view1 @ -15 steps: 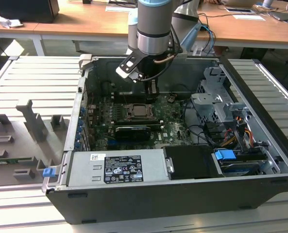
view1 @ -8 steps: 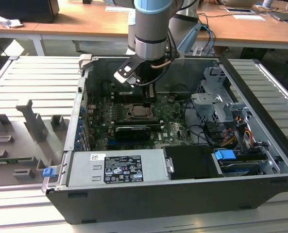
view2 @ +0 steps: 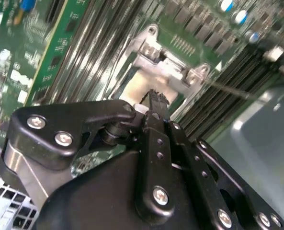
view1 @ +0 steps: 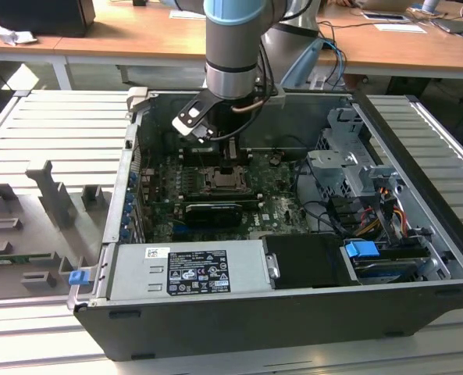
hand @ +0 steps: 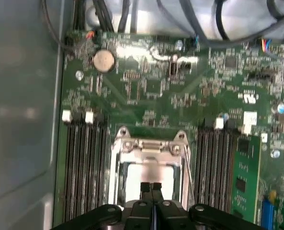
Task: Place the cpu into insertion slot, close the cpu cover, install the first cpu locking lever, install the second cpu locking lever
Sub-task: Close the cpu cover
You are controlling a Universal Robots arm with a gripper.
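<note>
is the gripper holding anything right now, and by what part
Nothing: the gripper is shut on itself, fingertips together over the cpu cover.

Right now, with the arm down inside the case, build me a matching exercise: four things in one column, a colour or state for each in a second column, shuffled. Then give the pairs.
Things
1. end effector
2. cpu cover
3. coin battery
4. drive-bay tab

Descriptions
A. round and silvery
B. blue
C. black, fingertips shut together
D. silvery square frame with a window

Pairs: 1-C, 2-D, 3-A, 4-B
</note>
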